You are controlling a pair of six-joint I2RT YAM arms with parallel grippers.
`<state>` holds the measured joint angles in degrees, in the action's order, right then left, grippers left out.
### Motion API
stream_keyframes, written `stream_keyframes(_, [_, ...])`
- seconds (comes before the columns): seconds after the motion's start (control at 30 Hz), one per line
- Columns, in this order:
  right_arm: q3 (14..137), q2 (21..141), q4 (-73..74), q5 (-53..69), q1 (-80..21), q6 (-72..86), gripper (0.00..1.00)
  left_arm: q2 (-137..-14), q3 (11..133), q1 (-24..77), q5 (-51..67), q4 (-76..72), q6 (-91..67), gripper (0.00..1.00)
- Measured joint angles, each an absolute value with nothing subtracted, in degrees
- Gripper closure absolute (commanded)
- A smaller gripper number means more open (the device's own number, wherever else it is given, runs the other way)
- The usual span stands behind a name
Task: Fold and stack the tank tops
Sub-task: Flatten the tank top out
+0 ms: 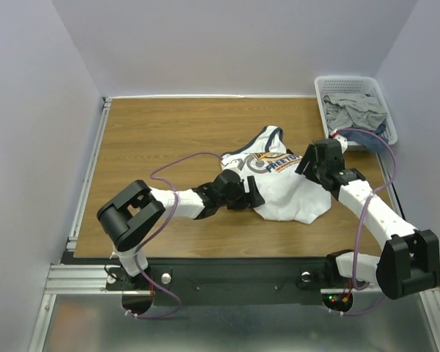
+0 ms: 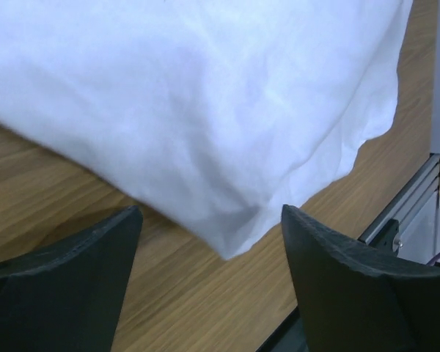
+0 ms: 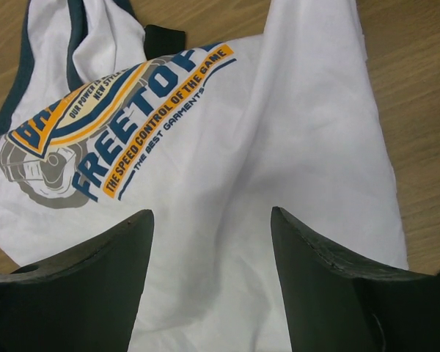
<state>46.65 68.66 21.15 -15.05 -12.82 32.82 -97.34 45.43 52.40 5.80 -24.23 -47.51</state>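
Tank top (image 1: pixel 290 196), one only, lies crumpled on the table (image 1: pixel 154 132) between the two grippers. The left gripper (image 2: pixel 211 220), fingers apart and holding nothing, is just at its plain white corner. The right gripper (image 3: pixel 211 220), also apart and empty, hangs over its printed front. The right wrist view and the top view show the print's letters. Only the top view shows one basket (image 1: pixel 348 78) with grey cloth (image 1: pixel 356 110), beyond the right gripper.

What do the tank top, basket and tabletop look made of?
Tank top: thin matte cloth, likely cotton knit; soft creases, printed graphic. Basket: white plastic, judging by its slotted moulded walls. Tabletop: wood-grain laminate or veneer, smooth, faintly glossy.
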Motion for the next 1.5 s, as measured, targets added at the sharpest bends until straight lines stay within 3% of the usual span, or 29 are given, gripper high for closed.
stream_keyframes(0.03, [46.65, 69.01, 21.15, -15.05, -12.82, 32.8, 0.29, -98.37, 46.35, 52.4, 5.72, -24.91, -47.7, 0.38])
stream_keyframes(0.13, [46.65, 69.56, 21.17, -14.96, -12.82, 32.8, 0.3, -100.55, 48.1, 52.23, 4.93, -26.02, -48.56, 0.69])
stream_keyframes(0.17, [46.65, 69.65, 21.15, -14.9, -12.82, 32.8, 0.3, -101.23, 48.6, 51.94, 4.73, -26.2, -48.69, 0.95])
stream_keyframes(0.2, [46.65, 69.69, 21.15, -14.63, -12.82, 32.69, 0.31, -101.78, 49.04, 51.62, 4.58, -26.41, -49.17, 1.0])
stream_keyframes(0.63, [45.98, 68.71, 21.12, -7.99, -13.13, 31.05, 0.34, -96.16, 50.85, 32.03, -0.38, -24.21, -49.28, 1.0])
stream_keyframes(0.83, [41.12, 64.84, 21.96, -6.94, -20.1, 32.86, 0.32, -95.2, 52.14, 32.01, -0.23, -23.53, -48.62, 1.0])
stream_keyframes(0.87, [40.36, 64.29, 22.15, -6.98, -21.1, 33.23, 0.32, -95.2, 52.07, 32.21, 0.54, -23.24, -48.47, 0.97])
stream_keyframes(0.93, [38.85, 63.22, 22.44, -7.01, -22.76, 33.78, 0.31, -95.2, 52.05, 32.82, 1.61, -23.07, -48.16, 0.8])
stream_keyframes(0.97, [38.15, 62.74, 22.61, -7.05, -22.96, 34.15, 0.3, -95.02, 51.51, 33.23, 1.96, -23.35, -47.81, 0.64])
stream_keyframes(1.03, [36.56, 61.6, 23.16, -7.07, -23.29, 34.85, 0.29, -93.93, 49.56, 34.72, 2.33, -23.18, -47.64, 0.47])
stream_keyframes(1.3, [34.68, 60.58, 23.73, -9.02, -33.95, 37.23, 0.31, -90.17, 41.98, 43.94, 2.94, -22.44, -48.29, 0.42])
stream_keyframes(1.5, [34.68, 65.67, 23.49, -12.97, -40.14, 38.02, 0.37, -90.39, 41.63, 44.64, 2.92, -22.68, -48.31, 0.41])
